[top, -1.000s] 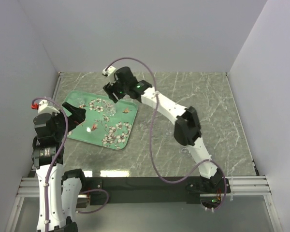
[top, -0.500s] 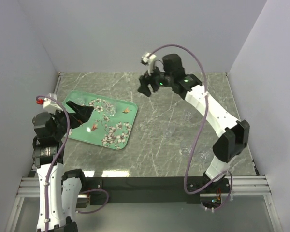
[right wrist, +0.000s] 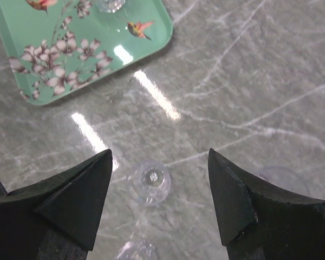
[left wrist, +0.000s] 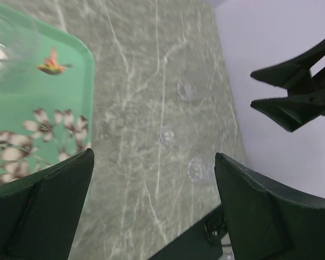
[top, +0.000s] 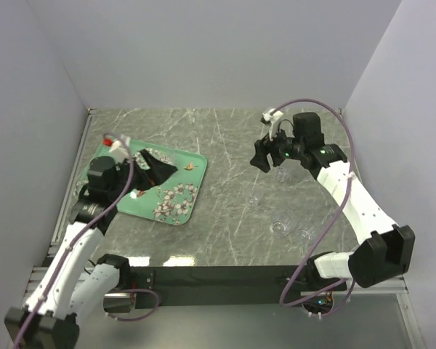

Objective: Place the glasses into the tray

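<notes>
The mint-green tray with white blossoms lies at the left of the table. My left gripper hovers over its far right part, open with nothing between the fingers. Two clear glasses stand in the tray. Four more glasses stand on the marble to the right of it. My right gripper hangs open above the table's right half. In the right wrist view a glass sits on the marble below the gap between its open fingers, apart from both.
Other clear glasses stand near the front right of the grey marble table. One shows at the bottom edge of the right wrist view, another behind the right finger. White walls close in the sides and back.
The right arm has swung from above the tray's far edge to the right, over the glasses on the marble. The left gripper has moved to the right over the tray.
</notes>
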You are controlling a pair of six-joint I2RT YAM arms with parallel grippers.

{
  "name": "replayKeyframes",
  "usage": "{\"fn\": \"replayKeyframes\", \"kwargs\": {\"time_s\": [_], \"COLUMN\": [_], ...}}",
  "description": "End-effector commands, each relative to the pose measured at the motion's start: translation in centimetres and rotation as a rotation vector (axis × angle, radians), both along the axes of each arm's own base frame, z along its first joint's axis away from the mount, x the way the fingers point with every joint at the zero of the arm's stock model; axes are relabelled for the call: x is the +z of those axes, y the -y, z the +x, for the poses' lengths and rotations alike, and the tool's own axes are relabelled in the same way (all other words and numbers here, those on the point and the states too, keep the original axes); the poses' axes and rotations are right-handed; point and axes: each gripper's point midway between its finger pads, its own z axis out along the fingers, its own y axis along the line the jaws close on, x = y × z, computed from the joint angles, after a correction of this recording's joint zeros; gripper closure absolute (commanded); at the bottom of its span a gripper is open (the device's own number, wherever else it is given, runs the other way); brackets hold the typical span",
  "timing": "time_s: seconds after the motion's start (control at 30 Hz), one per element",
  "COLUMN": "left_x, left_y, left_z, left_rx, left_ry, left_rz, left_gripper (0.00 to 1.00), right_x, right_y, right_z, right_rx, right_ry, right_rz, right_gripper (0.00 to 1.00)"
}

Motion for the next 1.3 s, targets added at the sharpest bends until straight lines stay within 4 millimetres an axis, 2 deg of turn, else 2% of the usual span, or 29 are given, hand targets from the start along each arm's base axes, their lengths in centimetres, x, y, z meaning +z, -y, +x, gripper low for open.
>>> {"fn": "replayKeyframes", "kwargs": {"time_s": [0.0,0.03,0.1,0.13,0.2,0.27,0.3,0.37,0.4,0.47,0.5,0.57,0.6,0.8,1.0,1.07,1.27], "left_x": [2.6,2.2,1.9,1.3,0.2,-0.1,-1.2,-1.5,-2.7,-3.2,-4.4,-4.9,-6.0,-8.8,-10.6,-11.7,-12.9], "left_y": [2.1,3.7,5.2,6.8,8.4,10.6,11.9,13.3,14.0,15.6,16.2,17.4,18.1,20.3,21.9,22.2,23.0], "left_z": [1.5,1.5,1.8,1.6,2.0,1.4,1.1,0.9,1.0,0.3,0.3,-0.3,-0.7,-1.4,-1.5,-1.7,-1.9], "left_rx": [-0.01,-0.052,-0.075,-0.116,-0.138,-0.19,-0.217,-0.244,-0.252,-0.292,-0.303,-0.33,-0.349,-0.4,-0.441,-0.451,-0.47], "left_ry": [0.073,0.053,0.048,0.027,0.001,-0.006,-0.029,-0.035,-0.063,-0.075,-0.099,-0.11,-0.131,-0.188,-0.22,-0.243,-0.269], "left_rz": [-0.018,-0.014,-0.003,0.007,0.029,0.041,0.061,0.076,0.103,0.124,0.147,0.177,0.2,0.249,0.302,0.329,0.374], "left_gripper": [0.0,0.0,0.01,0.01,0.01,0.01,0.01,0.01,0.01,0.01,0.01,0.01,0.01,0.01,0.01,0.01,0.01], "right_x": [1.2,0.7,0.6,0.3,0.3,-0.4,-0.4,-1.1,-1.1,-1.7,-1.8,-2.1,-2.3,-2.8,-3.2,-3.3,-3.6], "right_y": [1.5,2.3,3.1,3.5,4.3,4.9,5.1,5.5,5.9,6.5,6.7,7.0,7.2,7.6,8.2,8.3,8.5], "right_z": [-0.2,-0.1,-0.2,-0.3,-0.2,-0.2,-0.3,-0.5,-0.6,-0.7,-0.7,-0.9,-1.0,-1.2,-1.3,-1.4,-1.4], "right_rx": [-0.034,-0.059,-0.084,-0.1,-0.128,-0.151,-0.161,-0.175,-0.189,-0.211,-0.218,-0.23,-0.237,-0.253,-0.276,-0.282,-0.287], "right_ry": [0.054,0.045,0.047,0.038,0.04,0.028,0.028,0.009,0.01,-0.002,-0.004,-0.01,-0.014,-0.034,-0.048,-0.053,-0.063], "right_rz": [0.028,0.025,0.026,0.032,0.041,0.043,0.051,0.057,0.058,0.062,0.065,0.068,0.072,0.092,0.101,0.107,0.115], "right_gripper": [0.22,0.22,0.22,0.22,0.21,0.21,0.21,0.22,0.21,0.22,0.22,0.21,0.22,0.22,0.22,0.22,0.22]}}
